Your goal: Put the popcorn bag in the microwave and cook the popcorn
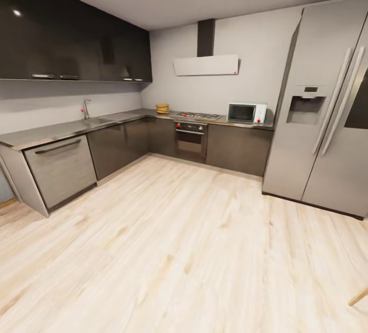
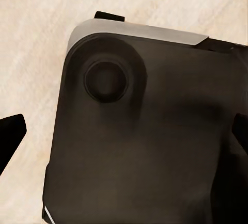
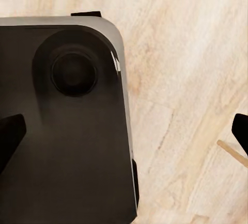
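Across the room, the tan-orange popcorn bag (image 1: pixel 162 109) stands on the grey countertop (image 1: pixel 61 129) in the far corner, left of the hob. The pale mint-blue microwave (image 1: pixel 247 113) sits on the same countertop to the right of the hob, its dark door closed. No popcorn can be made out at this distance. In the left wrist view my left gripper (image 2: pixel 124 133) hangs open over my dark base (image 2: pixel 144 146), fingertips (image 2: pixel 11 133) wide apart. My right gripper (image 3: pixel 124 133) is likewise open above the base (image 3: pixel 62 131) and the floor.
A grey hob (image 1: pixel 199 116) with a dark oven (image 1: pixel 190 140) below it sits between bag and microwave. A tall silver fridge (image 1: pixel 327 113) stands at the right. A sink tap (image 1: pixel 86 109) is on the left counter. Pale wood floor (image 1: pixel 179 251) stretches ahead. A wooden leg (image 1: pixel 359 296) pokes in.
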